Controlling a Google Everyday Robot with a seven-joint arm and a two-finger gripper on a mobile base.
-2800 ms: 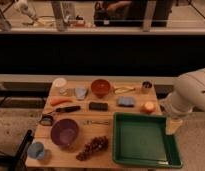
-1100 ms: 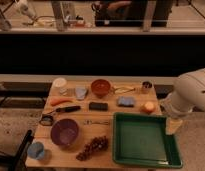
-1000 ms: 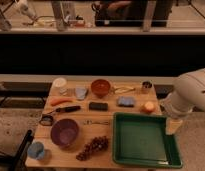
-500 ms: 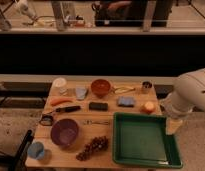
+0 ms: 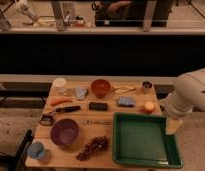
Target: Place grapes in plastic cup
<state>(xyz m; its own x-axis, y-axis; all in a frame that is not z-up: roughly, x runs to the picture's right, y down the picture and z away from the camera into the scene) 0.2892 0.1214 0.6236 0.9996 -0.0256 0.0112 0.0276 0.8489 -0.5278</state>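
The grapes [image 5: 92,147], a long dark reddish-purple bunch, lie on the wooden table [image 5: 63,161] near its front edge, between the purple bowl [image 5: 64,132] and the green tray [image 5: 143,140]. A white cup [image 5: 59,84] stands at the back left corner. A light blue cup [image 5: 36,150] stands at the front left corner. My white arm [image 5: 193,92] reaches in from the right. My gripper [image 5: 172,125] hangs over the tray's right rim, far from the grapes and both cups.
On the table are also a red-orange bowl [image 5: 101,87], a carrot [image 5: 61,100], a black-handled tool [image 5: 66,109], a black block [image 5: 98,106], a blue sponge [image 5: 126,101], an orange fruit [image 5: 149,106], a metal cup [image 5: 146,86] and a fork [image 5: 96,121].
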